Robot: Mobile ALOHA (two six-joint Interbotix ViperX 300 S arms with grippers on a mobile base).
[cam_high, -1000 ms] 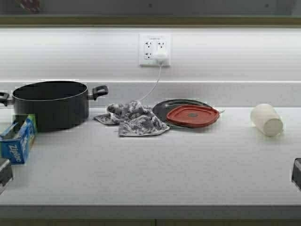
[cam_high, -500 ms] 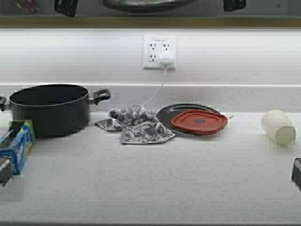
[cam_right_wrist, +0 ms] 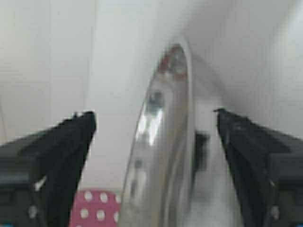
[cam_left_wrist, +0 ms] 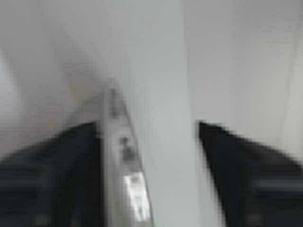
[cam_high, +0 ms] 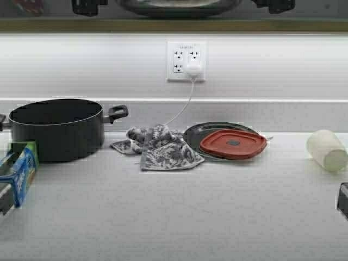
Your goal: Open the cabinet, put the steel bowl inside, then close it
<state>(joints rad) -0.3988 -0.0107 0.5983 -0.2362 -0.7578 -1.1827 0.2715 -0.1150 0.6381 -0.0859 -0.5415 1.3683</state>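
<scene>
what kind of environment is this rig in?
Most likely a home-style kitchen: a pale countertop carrying a black pot, a dish towel and a dark plate, with a wall outlet above.

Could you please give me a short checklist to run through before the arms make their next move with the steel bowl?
1. Steel bowl raised above the counter, at the high view's top edge: ok.
2. Left gripper open, fingers straddling the bowl's rim: ok.
3. Right gripper open, rim between its fingers: ok.
4. Bowl resting on a shelf inside the cabinet: cannot tell; its support is out of frame.
5. Cabinet doors open wide enough: cannot tell, not in view.
6. Black pot and red lid undisturbed on the counter: ok.
</scene>
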